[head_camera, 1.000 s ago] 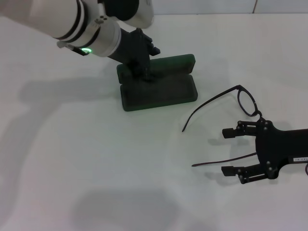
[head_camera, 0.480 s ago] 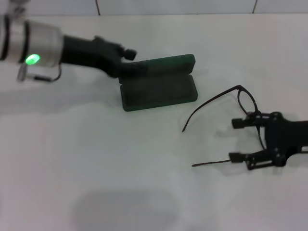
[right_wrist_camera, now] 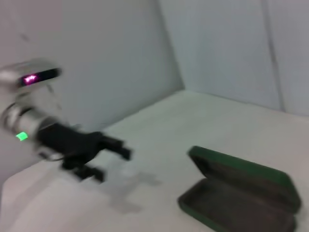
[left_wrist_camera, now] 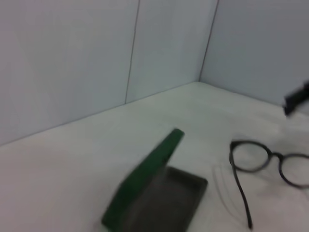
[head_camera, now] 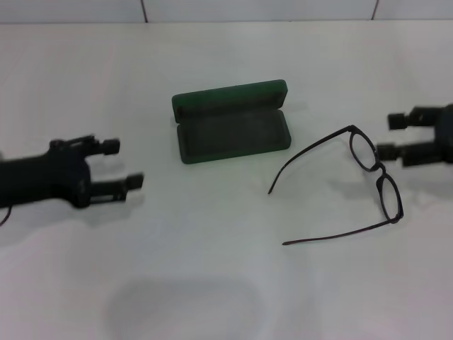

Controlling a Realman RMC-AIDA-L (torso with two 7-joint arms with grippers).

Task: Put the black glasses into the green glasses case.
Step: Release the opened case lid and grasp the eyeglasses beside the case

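On the white table (head_camera: pixel 212 283), the green glasses case (head_camera: pixel 232 131) is seen lying open and unfilled at centre, with the black glasses (head_camera: pixel 368 177) resting unfolded to its right, temples pointed toward the robot's left and the lens front running near-to-far just beside the right gripper (head_camera: pixel 405 138). The right gripper is spread, holding nothing, and is judged the nearer arm for the pick. The left gripper (head_camera: pixel 120 164), also spread and empty, sits well apart to the left of the case.
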